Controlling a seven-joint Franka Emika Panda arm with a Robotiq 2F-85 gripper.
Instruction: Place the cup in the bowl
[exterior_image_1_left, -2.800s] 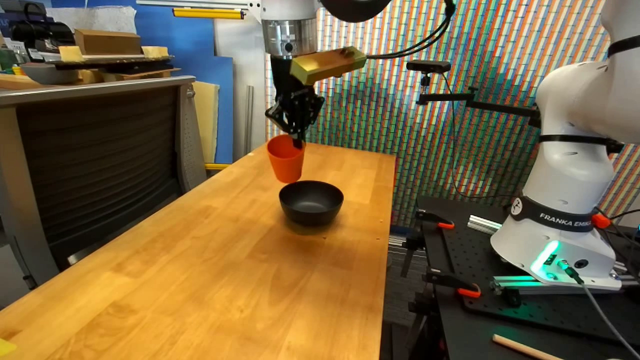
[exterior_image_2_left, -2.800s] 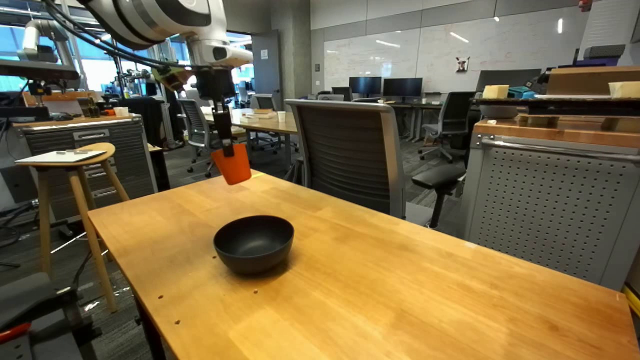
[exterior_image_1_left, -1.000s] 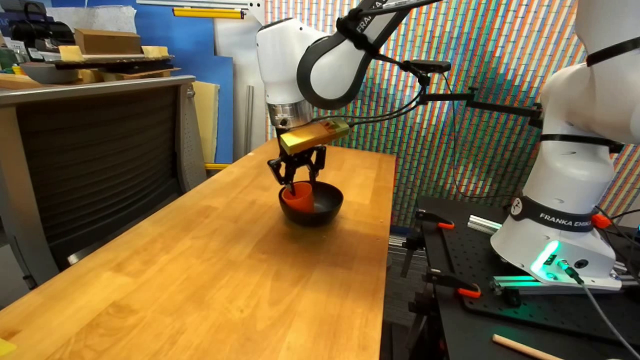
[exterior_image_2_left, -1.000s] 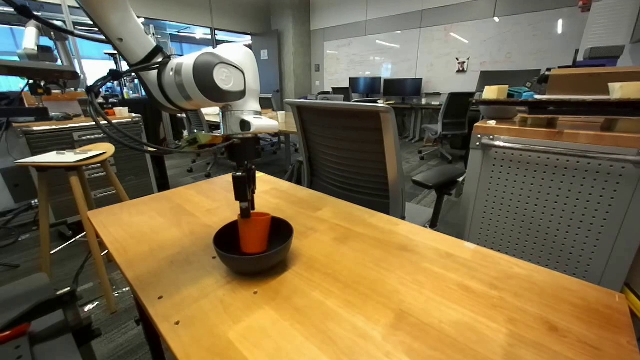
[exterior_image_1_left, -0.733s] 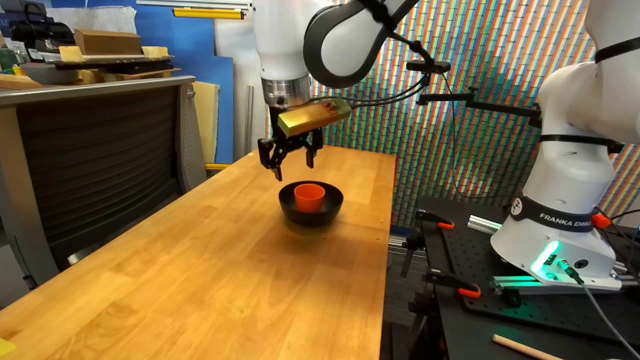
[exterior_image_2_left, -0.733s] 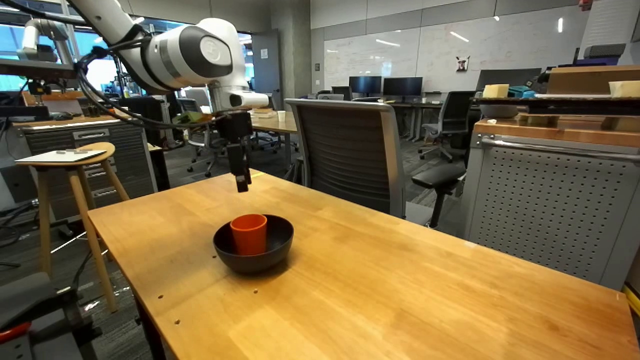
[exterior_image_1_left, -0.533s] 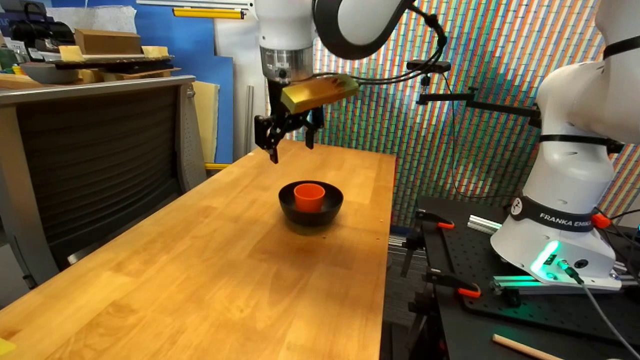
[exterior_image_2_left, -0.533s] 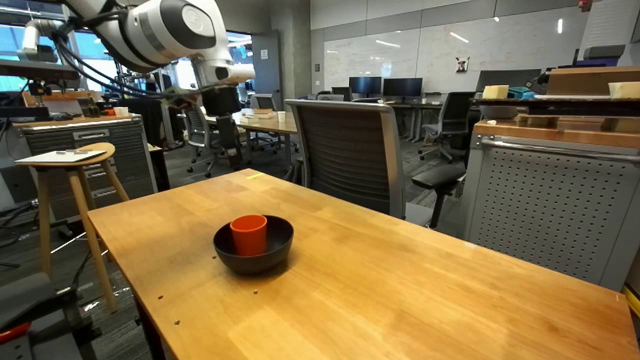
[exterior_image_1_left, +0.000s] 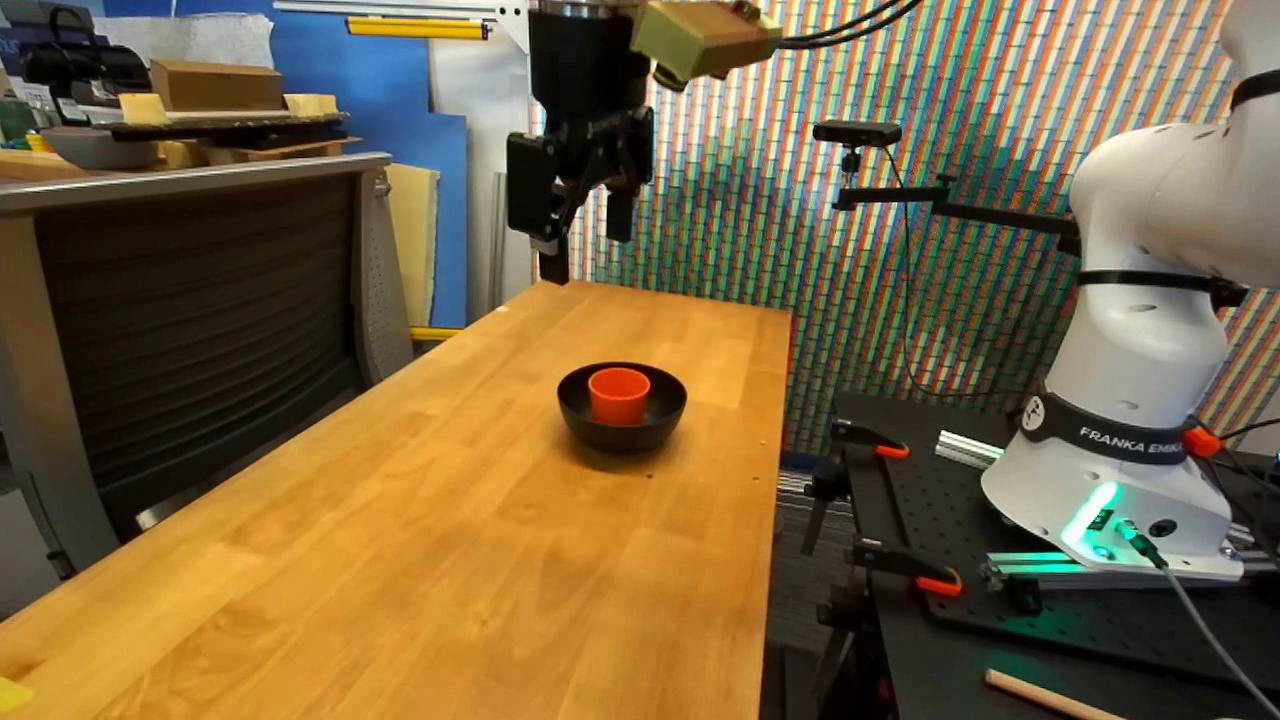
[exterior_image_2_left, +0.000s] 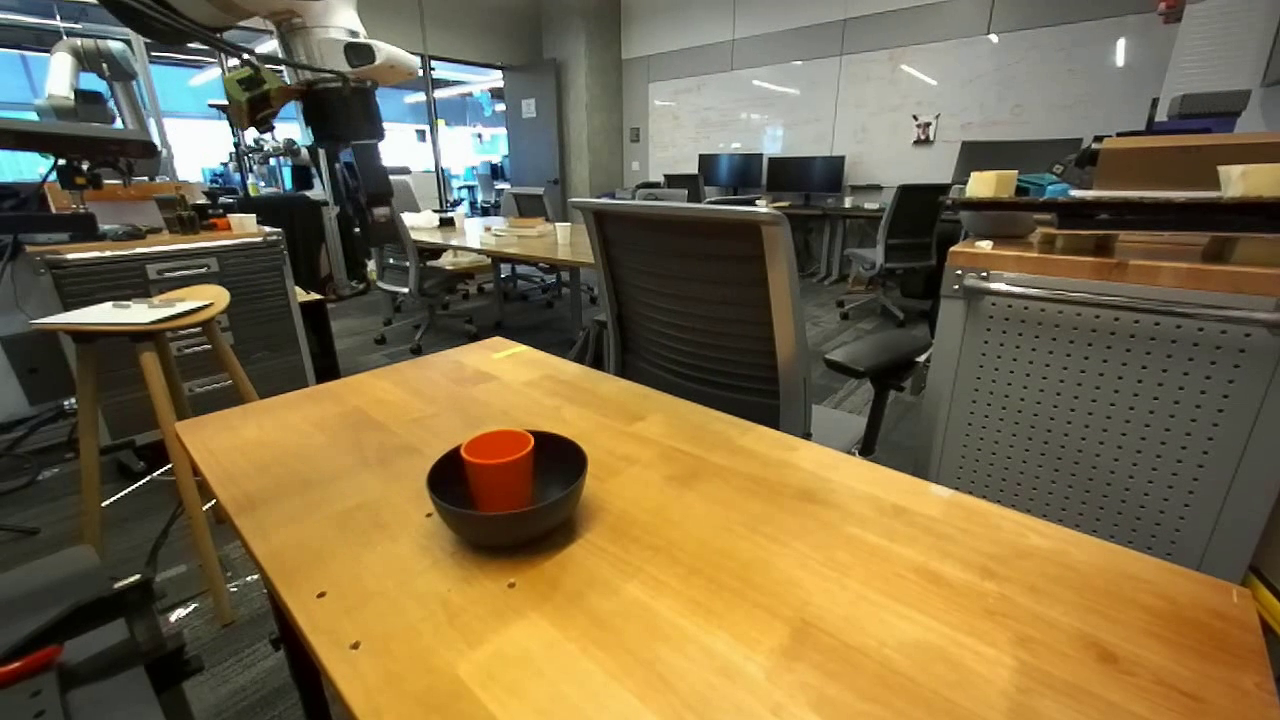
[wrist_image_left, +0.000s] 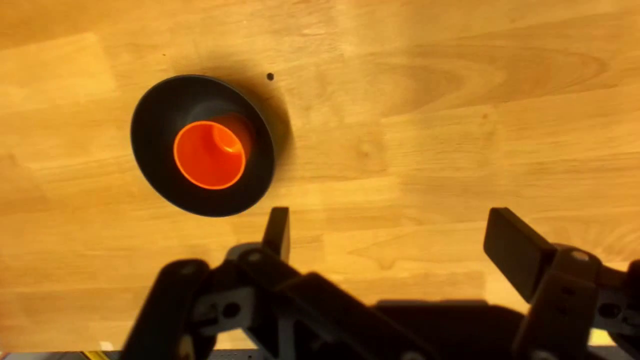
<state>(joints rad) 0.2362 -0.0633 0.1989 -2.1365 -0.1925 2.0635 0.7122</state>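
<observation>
The orange-red cup (exterior_image_1_left: 618, 400) stands upright inside the black bowl (exterior_image_1_left: 632, 441) on the wooden table, as both exterior views show. From above, in the wrist view, the cup (wrist_image_left: 202, 161) sits within the bowl (wrist_image_left: 156, 134), its open mouth facing up. My gripper (exterior_image_1_left: 587, 245) hangs in the air well above the table, higher than the bowl and apart from it. Its jaws are spread wide, and between the fingers (wrist_image_left: 515, 250) only bare wood shows. The cup's base is partly hidden by the bowl's wall in the exterior views.
The wooden table (exterior_image_2_left: 800, 590) bears the bowl. A mesh-backed chair (exterior_image_2_left: 700, 310) stands at the table's long side. In an exterior view the robot's base (exterior_image_1_left: 1110, 480) is mounted on a black bench (exterior_image_1_left: 920, 640) beside the table. A stool (exterior_image_2_left: 165, 310) stands past the table's end.
Earlier the gripper held the cup above the bowl, then lowered it inside. Since then the jaws have opened, the cup has settled upright, and the gripper has risen well away. The bowl has stayed put.
</observation>
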